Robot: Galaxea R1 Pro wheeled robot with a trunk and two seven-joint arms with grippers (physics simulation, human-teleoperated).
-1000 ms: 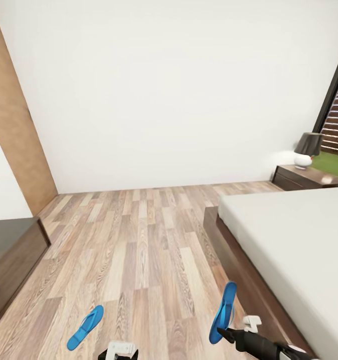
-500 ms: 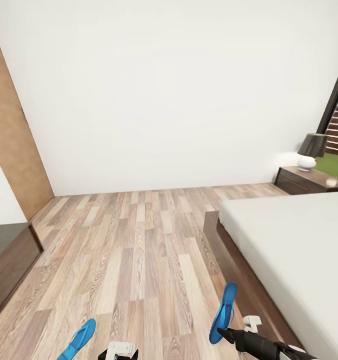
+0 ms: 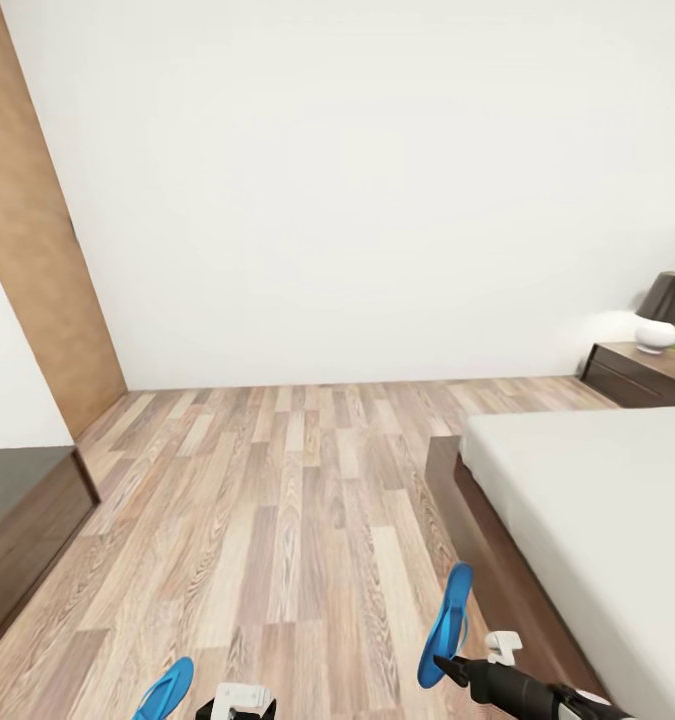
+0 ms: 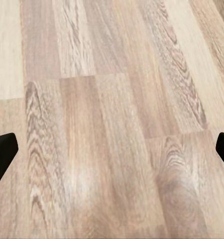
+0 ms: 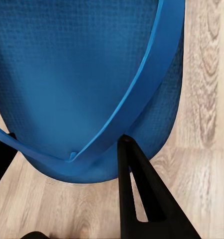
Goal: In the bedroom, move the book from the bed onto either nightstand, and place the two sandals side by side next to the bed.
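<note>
Our right gripper [image 3: 445, 668] is clamped on one blue sandal [image 3: 447, 624], a black finger [image 5: 137, 191] hooked under its strap, holding it lifted above the plank floor [image 3: 277, 520] just left of the bed [image 3: 597, 520] at the near right. The other sandal [image 3: 165, 690] lies flat on the floor at the near left, close to our left gripper [image 4: 112, 149], whose fingers are spread wide with nothing between them. Far right, the nightstand [image 3: 645, 372] carries its lamp [image 3: 667, 310], and a dark cabinet [image 3: 22, 520] sits at the left wall.
</note>
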